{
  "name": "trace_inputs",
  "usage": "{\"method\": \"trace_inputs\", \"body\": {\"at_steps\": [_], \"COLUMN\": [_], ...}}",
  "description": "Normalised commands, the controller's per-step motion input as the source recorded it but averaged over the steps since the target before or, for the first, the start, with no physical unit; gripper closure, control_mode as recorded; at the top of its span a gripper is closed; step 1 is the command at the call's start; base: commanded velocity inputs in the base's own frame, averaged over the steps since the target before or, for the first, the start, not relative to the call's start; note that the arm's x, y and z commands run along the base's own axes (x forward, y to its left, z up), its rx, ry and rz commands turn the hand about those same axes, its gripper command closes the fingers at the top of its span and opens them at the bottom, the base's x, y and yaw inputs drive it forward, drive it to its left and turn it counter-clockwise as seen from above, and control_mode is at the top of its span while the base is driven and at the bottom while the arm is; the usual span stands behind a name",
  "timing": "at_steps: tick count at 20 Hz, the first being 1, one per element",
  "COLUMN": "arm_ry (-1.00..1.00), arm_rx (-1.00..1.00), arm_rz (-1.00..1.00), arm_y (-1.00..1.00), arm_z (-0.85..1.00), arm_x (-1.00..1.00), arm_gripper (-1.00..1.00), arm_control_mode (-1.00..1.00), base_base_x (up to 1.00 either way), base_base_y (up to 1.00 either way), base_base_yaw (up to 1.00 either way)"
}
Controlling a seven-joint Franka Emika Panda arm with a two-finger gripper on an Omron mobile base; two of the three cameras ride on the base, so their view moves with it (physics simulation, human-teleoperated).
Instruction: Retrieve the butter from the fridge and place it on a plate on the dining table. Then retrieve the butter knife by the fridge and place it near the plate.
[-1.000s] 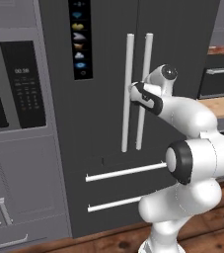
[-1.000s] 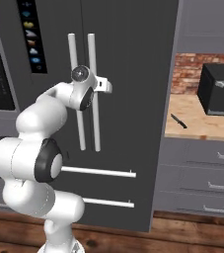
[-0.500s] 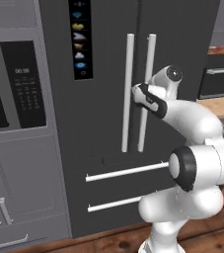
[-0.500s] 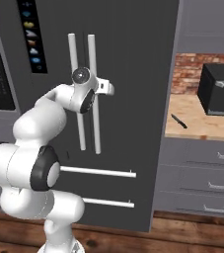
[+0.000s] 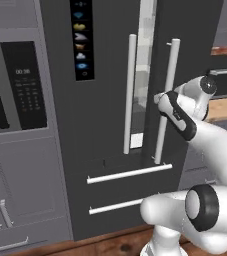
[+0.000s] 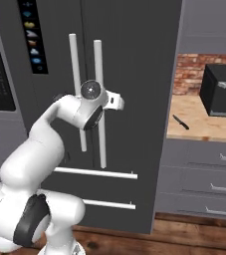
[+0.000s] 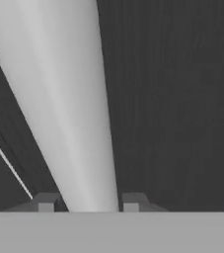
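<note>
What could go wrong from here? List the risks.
1. The gripper is shut on the right door's handle with only the fingertips around the bar; the grip may slip as the pull goes on.
2. The fridge door is barely ajar, showing a thin strip of interior; the elbow near the door may block its swing.
</note>
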Motion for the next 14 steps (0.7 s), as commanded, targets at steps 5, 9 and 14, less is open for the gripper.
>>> {"method": "trace_inputs", "body": {"at_steps": [5, 9, 14], "arm_ry": [0.01, 0.00, 0.01], "arm_rx": [0.16, 0.17, 0.16], "arm_rz": [0.00, 0.00, 0.00], "arm_y": [-1.00, -1.00, -1.00], "arm_z": [0.25, 0.22, 0.15], "arm_x": [-0.91, -0.96, -0.75], "arm_gripper": [1.00, 1.00, 1.00], "arm_control_mode": [-1.00, -1.00, -1.00], "base_base_x": [0.00, 0.00, 0.00], "base_base_y": [0.00, 0.00, 0.00], "base_base_yaw": [0.00, 0.00, 0.00]}}
